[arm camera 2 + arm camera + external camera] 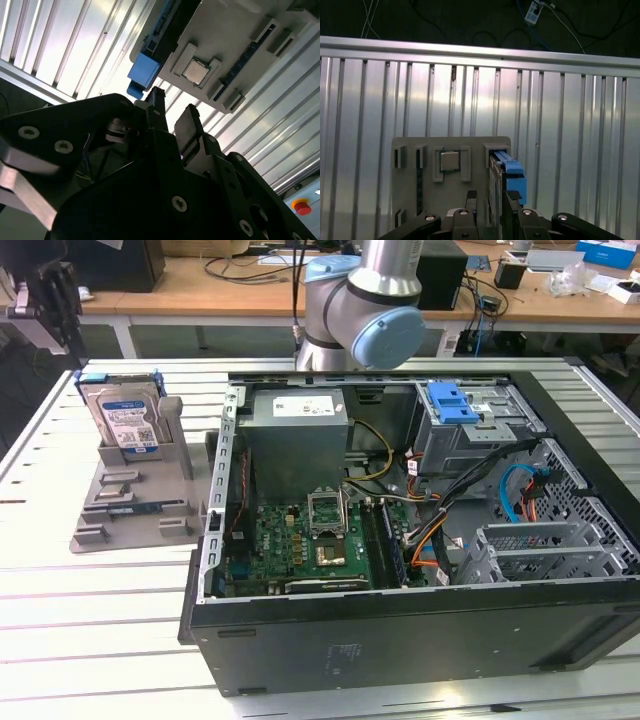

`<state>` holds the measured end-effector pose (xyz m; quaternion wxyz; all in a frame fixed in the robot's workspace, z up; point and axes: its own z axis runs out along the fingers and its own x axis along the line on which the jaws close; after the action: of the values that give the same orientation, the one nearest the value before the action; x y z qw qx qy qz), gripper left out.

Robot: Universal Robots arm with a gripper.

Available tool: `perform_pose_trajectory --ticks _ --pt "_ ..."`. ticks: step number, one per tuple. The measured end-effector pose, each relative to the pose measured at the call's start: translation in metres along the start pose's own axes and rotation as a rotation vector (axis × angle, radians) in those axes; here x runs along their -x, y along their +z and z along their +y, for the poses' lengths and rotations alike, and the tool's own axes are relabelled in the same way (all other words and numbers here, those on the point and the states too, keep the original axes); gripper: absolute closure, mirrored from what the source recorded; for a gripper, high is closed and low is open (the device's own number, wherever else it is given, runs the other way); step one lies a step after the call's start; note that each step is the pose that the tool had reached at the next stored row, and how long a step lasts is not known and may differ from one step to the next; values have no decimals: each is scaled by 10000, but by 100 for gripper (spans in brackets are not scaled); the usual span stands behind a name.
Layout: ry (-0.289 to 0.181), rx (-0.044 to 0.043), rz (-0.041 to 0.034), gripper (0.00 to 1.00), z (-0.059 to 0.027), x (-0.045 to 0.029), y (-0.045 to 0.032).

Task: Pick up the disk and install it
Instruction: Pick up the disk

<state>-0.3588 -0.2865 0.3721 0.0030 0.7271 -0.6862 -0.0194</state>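
Ribbed metal table (100, 620) with disk (122, 415) upright in grey holder (130, 505), spread empty hand (490, 196) nearby.

One disk (124, 416) — one computer case (400, 645)

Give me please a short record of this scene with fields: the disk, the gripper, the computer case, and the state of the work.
disk: stands upright in the grey holder, to the exterior view's left of the case
gripper: open, holds nothing, points toward the holder, not touching the disk
computer case: lies open on the slatted table, board and cables showing
cage: grey, blue latch, inside the case
work: disk not yet picked up
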Motion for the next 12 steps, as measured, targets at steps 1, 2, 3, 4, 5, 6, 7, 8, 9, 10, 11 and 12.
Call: perform_pose_trajectory --ticks 1,2,3,4,5,6,7,8,9,10,11,12 --pt "0 -1 0 64 -1 11 1" --pt "1 0 0 64 -2 33 3" --pt "1 -1 0 64 -3 44 3" --pt "1 0 -1 64 -3 56 4" --pt "1 0 0 64 -4 68 5" --pt "1 0 0 64 -5 79 5" --pt "1 0 0 64 -7 101 7" --pt "0 0 0 64 -9 119 10" --pt "0 1 0 64 -11 140 12" --pt "0 1 0 64 -12 154 14" --pt "0 0 0 64 -13 162 15" --pt "1 1 0 64 -14 171 16"
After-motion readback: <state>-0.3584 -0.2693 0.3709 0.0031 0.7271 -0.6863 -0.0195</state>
